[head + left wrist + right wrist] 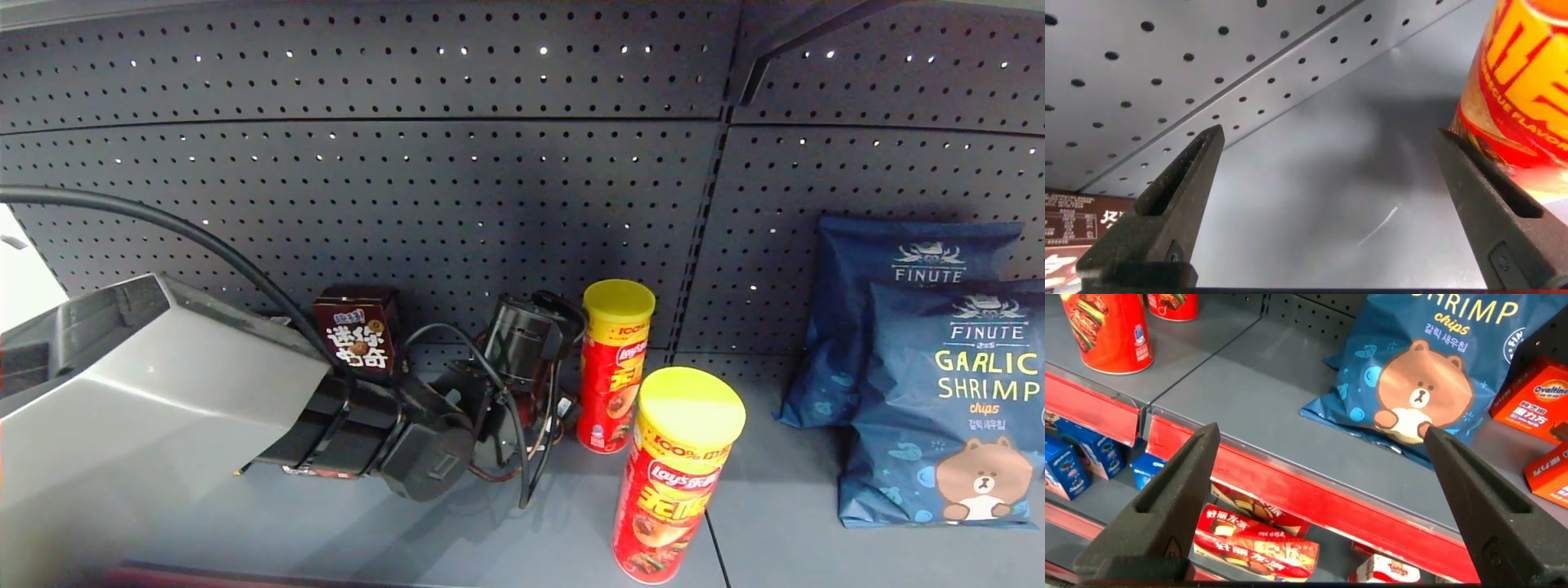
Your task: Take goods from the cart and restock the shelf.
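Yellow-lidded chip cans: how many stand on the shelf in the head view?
2. The rear can stands near the pegboard; the front can stands nearer the shelf edge. Others may hide behind the left arm.

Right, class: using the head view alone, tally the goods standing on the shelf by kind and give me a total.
Red chip canisters with yellow lids: 2
Blue snack bags: 2
Dark brown box: 1
Total: 5
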